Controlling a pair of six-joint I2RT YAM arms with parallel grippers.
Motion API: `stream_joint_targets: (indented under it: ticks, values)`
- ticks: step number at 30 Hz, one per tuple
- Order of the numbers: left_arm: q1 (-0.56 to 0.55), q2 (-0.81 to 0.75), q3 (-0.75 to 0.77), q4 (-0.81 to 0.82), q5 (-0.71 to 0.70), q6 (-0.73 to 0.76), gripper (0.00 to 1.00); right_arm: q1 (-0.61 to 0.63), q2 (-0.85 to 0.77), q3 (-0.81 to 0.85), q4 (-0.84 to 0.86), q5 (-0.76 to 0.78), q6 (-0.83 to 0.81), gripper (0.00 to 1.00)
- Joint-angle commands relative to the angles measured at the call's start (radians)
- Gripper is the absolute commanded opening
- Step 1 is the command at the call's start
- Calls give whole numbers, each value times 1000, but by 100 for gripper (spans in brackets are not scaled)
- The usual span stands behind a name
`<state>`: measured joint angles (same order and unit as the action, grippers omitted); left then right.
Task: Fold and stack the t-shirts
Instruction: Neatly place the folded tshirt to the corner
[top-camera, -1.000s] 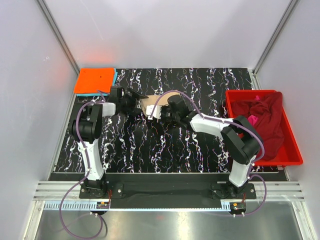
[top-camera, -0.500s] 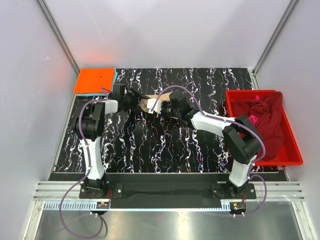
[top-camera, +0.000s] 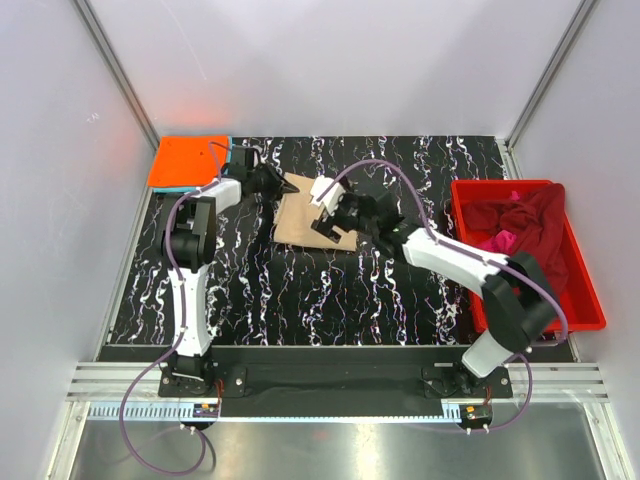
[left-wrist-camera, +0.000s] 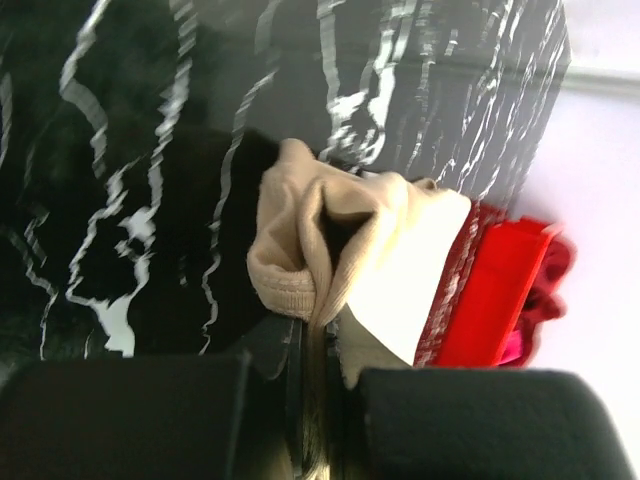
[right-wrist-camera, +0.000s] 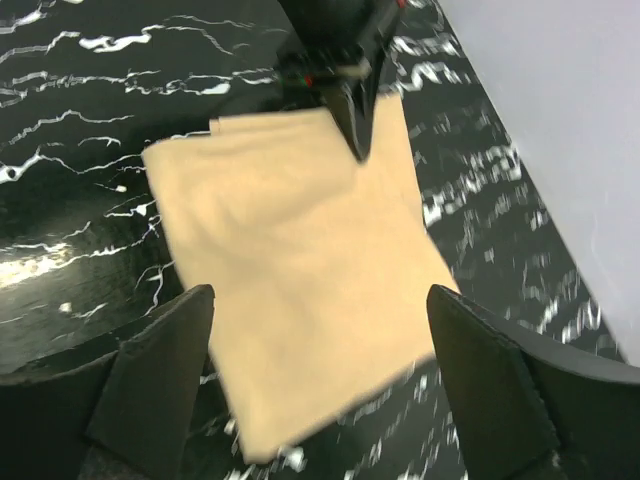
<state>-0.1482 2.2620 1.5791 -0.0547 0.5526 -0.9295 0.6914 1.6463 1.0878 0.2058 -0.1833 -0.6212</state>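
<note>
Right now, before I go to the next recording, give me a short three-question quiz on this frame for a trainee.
1. Which gripper pinches the edge of the tan t-shirt?
2. True or false: the right gripper is shut.
3. The maroon t-shirt lies: A in the red bin; B on the orange t-shirt; C on the tan t-shirt.
Key: 1 the left gripper; 2 false, it is open above the tan t-shirt; 3 A.
</note>
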Motion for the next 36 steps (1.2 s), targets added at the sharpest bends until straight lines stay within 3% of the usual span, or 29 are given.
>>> stream_joint_targets:
  ticks: [1,7,11,17,26,31,36]
  values:
    - [9,-44,74,-62,7,204,0,-15,-118,7,-168,128,184,96]
    - [18,-102,136,-210,-40,429,0,-21,-230,-15,-422,196,340,96]
    - [25,-134,244,-388,-195,605,0,-21,-312,-100,-413,137,463,100]
    - [42,-186,353,-488,-384,797,0,-21,-384,-163,-419,116,528,100]
    - [70,-153,590,-565,-584,965,0,-21,-437,-226,-416,148,508,100]
    - [72,-174,647,-542,-667,1037,0,-21,-431,-232,-388,134,528,100]
    - [76,-197,654,-522,-660,1081,0,-23,-408,-210,-376,127,520,100]
